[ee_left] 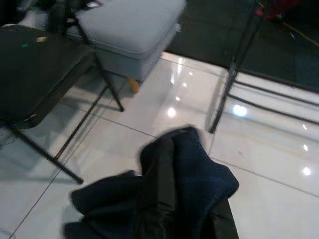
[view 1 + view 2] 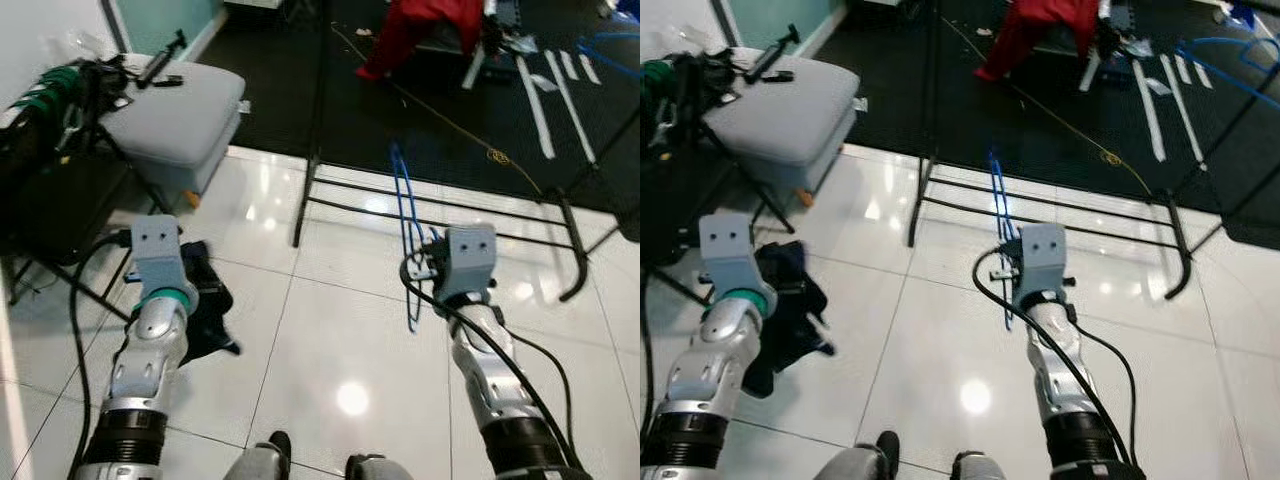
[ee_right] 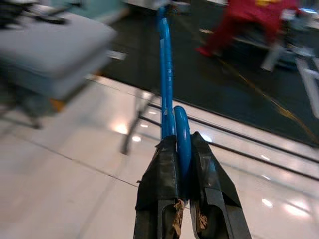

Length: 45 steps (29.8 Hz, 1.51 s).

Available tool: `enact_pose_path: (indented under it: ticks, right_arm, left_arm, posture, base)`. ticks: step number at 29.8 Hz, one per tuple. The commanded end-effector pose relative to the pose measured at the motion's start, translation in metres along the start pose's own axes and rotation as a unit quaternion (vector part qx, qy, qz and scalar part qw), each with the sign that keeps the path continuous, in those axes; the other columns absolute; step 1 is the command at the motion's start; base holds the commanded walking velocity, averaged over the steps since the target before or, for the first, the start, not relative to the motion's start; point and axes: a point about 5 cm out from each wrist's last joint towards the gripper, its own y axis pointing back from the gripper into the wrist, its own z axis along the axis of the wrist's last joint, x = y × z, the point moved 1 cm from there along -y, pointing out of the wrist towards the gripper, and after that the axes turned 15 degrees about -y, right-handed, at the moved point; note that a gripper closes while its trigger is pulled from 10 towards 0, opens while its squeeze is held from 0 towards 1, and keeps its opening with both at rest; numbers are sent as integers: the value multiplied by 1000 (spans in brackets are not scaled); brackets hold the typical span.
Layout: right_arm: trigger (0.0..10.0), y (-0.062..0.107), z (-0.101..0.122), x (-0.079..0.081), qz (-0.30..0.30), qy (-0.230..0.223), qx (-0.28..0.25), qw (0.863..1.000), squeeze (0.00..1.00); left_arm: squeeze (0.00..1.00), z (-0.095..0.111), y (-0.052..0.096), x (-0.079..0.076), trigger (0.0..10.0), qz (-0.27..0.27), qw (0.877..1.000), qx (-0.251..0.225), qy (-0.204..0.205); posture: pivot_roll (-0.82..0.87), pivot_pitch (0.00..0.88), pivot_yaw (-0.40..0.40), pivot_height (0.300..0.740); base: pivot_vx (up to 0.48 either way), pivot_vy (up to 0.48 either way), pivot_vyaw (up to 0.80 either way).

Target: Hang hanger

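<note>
Gripping the blue hanger (image 3: 167,74) between its two black fingers (image 3: 160,184), the right hand (image 3: 182,164) is closed tight on the hanger's curved end, holding it out over the glossy white tile floor (image 2: 330,330). Ahead of it stands the low base of a black clothes rack (image 2: 440,210), its rails running across the edge where tile meets a dark mat (image 2: 440,110). The left hand (image 1: 174,219) holds a dark blue garment (image 1: 189,174), bunched over its fingers so I cannot tell how far they are open. A grey cushioned stool (image 2: 180,115) and a black folding chair (image 1: 35,69) stand to the left. A red cloth (image 2: 420,25) lies further off on the mat.
</note>
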Motion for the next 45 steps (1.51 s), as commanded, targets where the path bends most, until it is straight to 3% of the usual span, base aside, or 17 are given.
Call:
enact_pose_path:
  ticks: [1,6,9,13,20,22,27,32,33,38,45]
  right_arm:
    - [10000,2,-7,-1,3,-1,14,1000,0]
    - [10000,1,-7,-1,2,-4,10,1000,0]
    - [10000,1,-1,-8,-28,-29,-2,999,0]
    - [10000,2,-3,-15,-61,-61,-2,996,0]
    - [10000,1,-7,-10,-48,-40,10,998,0]
    - [10000,-3,-11,-1,-26,-17,31,999,0]
    - [10000,-8,0,1,-30,-23,15,999,0]
    - [10000,-11,5,-2,-38,-24,9,999,0]
    - [10000,-11,-2,-3,-35,-28,14,999,0]
    - [10000,-9,-16,-5,-32,-29,32,999,0]
    - [10000,-9,-17,-4,-29,-33,33,998,0]
  left_arm:
    - [0,5,1,-3,10000,-2,1000,-13,8]
    - [0,4,-1,-13,10000,-19,1000,-3,-1]
    - [0,2,-4,-16,10000,-33,999,5,-9]
    - [0,5,-12,-9,10000,-29,999,-4,-39]
    - [0,6,-10,-2,10000,-19,1000,-5,-20]
    - [0,1,-10,-3,10000,-15,1000,-3,-26]
    - [0,0,-12,-3,10000,-9,1000,-8,-29]
    - [0,-2,-14,-7,10000,-13,999,-4,-39]
    - [0,-2,-13,-12,10000,-20,999,-5,-40]
    - [0,0,-11,-19,10000,-33,998,-13,-53]
    - [0,2,-10,-8,10000,-15,998,-20,-61]
  posture:
    - [-11,57,12,740]
    - [-15,56,36,740]
    - [-43,51,42,740]
    - [-42,63,49,740]
    - [-51,54,31,740]
    - [-47,47,7,740]
    - [-56,34,-29,740]
    - [-53,38,-20,740]
    - [-32,32,20,740]
    - [-18,35,35,740]
    - [-14,42,23,740]
  base:
    - [0,0,800]
    - [0,0,800]
    - [0,0,800]
    - [0,0,800]
    - [0,0,800]
    - [0,0,800]
    - [0,0,800]
    - [0,0,800]
    - [0,0,800]
    - [0,0,800]
    - [0,0,800]
